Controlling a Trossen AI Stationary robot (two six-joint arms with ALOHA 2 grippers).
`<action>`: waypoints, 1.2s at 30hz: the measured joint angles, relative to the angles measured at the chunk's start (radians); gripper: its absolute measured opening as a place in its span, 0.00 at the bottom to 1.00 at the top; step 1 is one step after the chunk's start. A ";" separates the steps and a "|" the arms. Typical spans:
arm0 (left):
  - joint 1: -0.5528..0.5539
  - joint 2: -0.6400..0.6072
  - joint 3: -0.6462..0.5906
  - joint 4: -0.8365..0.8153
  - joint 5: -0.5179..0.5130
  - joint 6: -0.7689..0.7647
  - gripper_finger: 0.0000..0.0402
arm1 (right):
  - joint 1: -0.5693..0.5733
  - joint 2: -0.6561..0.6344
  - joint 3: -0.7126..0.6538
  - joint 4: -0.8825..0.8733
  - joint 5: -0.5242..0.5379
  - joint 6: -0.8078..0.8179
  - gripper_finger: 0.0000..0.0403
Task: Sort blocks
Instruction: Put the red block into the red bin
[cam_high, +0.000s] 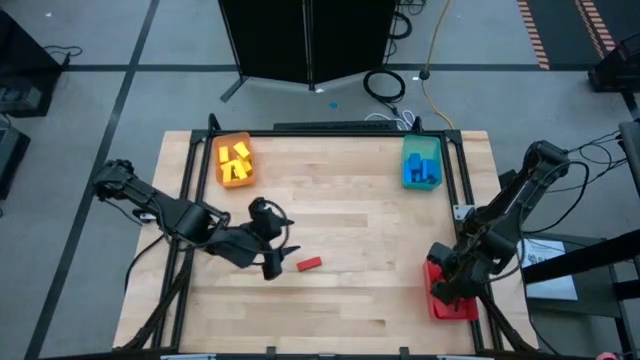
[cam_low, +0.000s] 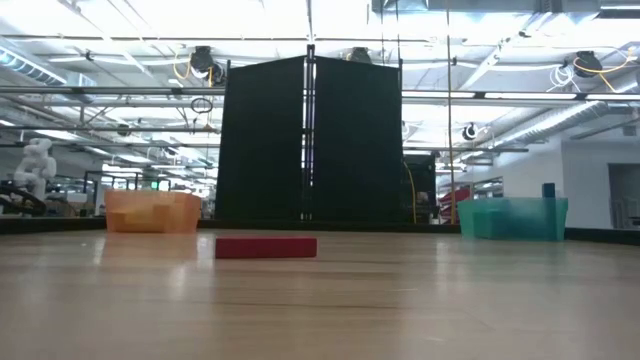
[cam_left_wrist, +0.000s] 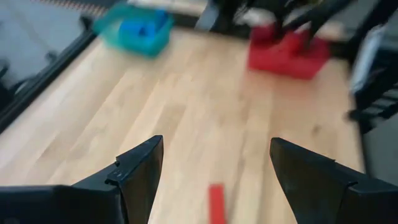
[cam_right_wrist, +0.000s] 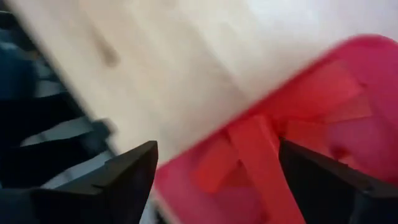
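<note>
Here a red block (cam_left_wrist: 216, 203) lies on the table beyond the open left fingers (cam_left_wrist: 140, 171)

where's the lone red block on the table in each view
High view: red block lies on bare wood just right of the left hand.
Low view: centre-left, flat on the table.
Left wrist view: bottom edge, ahead of the open fingers.
Right wrist view: not in it.
Shared landmark: teal tray.

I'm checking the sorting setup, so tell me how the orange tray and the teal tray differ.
The orange tray sits at the table's far left corner, while the teal tray sits at the far right. The orange tray holds yellow blocks; the teal tray holds blue blocks. Both are small, open, translucent bins resting on the wooden table.
</note>
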 joint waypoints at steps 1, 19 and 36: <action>0.010 0.006 0.000 -0.037 0.000 -0.025 0.73 | -0.005 -0.005 0.025 -0.003 0.000 -0.010 0.80; 0.195 0.281 -0.061 -0.040 0.206 -0.047 0.73 | -0.073 -0.039 0.418 -0.295 0.152 -0.148 0.77; 0.183 0.520 -0.060 -0.031 0.438 -0.066 0.73 | -0.074 -0.036 0.419 -0.334 0.260 -0.173 0.77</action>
